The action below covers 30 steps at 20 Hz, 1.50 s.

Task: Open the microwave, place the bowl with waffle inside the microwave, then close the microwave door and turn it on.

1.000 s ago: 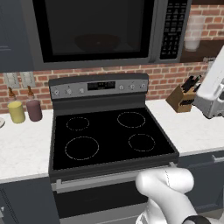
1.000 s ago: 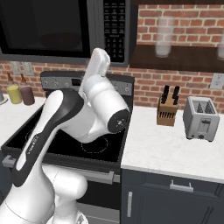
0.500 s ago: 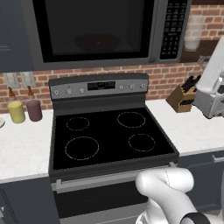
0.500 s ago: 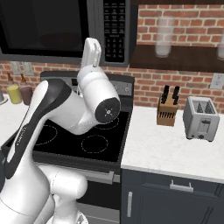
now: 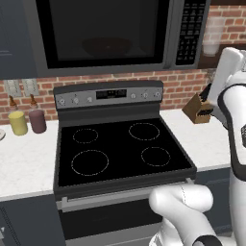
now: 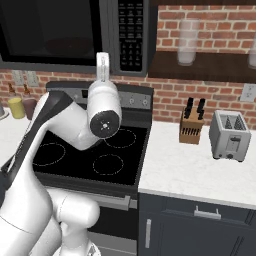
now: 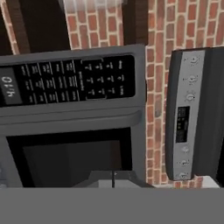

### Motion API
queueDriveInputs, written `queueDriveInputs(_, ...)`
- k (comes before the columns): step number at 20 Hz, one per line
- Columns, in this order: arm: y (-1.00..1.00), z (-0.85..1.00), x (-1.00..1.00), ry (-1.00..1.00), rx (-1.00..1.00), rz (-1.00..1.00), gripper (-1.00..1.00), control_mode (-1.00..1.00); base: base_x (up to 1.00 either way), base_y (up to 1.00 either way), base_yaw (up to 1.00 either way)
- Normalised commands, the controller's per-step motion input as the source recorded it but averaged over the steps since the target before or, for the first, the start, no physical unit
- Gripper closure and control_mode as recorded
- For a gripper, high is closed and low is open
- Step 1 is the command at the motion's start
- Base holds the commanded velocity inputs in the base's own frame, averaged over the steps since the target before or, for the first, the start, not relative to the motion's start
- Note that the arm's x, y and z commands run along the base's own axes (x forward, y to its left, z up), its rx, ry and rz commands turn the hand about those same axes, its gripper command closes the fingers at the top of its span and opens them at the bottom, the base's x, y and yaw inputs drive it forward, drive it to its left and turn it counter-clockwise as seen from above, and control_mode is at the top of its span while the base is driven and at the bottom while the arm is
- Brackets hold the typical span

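The microwave [image 5: 103, 33] hangs above the stove with its door [image 6: 50, 32] shut. Through the black window a dim round bowl [image 5: 106, 45] shows inside; the waffle cannot be made out. My gripper [image 6: 102, 59] points forward in front of the microwave's lower edge, just left of the keypad [image 6: 131, 32], fingers pressed together and holding nothing. In the hand view, which is rolled, the fingertips [image 7: 113, 177] meet at the bottom, with the keypad [image 7: 65, 83] above them and the window [image 7: 70, 159] straight ahead.
The black stove top [image 5: 120, 151] lies below, its control panel [image 7: 186, 118] close to the hand. A knife block [image 6: 191, 127] and toaster [image 6: 229, 135] stand on the right counter. Two jars [image 5: 26, 121] stand on the left counter. A glass [image 6: 188, 42] sits on the shelf.
The jaws have closed from partly open. The arm has swung left and straightened, bringing the hand under the microwave beside the keypad.
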Motion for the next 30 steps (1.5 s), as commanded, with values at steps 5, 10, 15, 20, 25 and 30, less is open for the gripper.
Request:
queueDriveInputs(5,0.04,0.00,0.36,0.00,-0.04,-0.23,1.00,-1.00,0.00,0.00,0.00)
queueDriveInputs(10,0.00,0.01,0.20,0.00,0.00,-0.19,1.00,-1.00,0.00,0.00,0.00)
queueDriveInputs(15,0.00,0.12,0.22,0.00,0.00,-0.11,1.00,-1.00,0.00,0.00,0.00)
queueDriveInputs(20,0.00,0.25,0.09,0.00,0.00,-0.01,1.00,-1.00,0.00,0.00,0.00)
queueDriveInputs(25,-0.02,0.05,0.22,0.00,0.03,0.00,1.00,-1.00,0.00,0.00,0.00)
queueDriveInputs(30,-0.23,-0.05,0.07,0.00,0.08,0.12,1.00,-1.00,0.00,0.00,0.00)
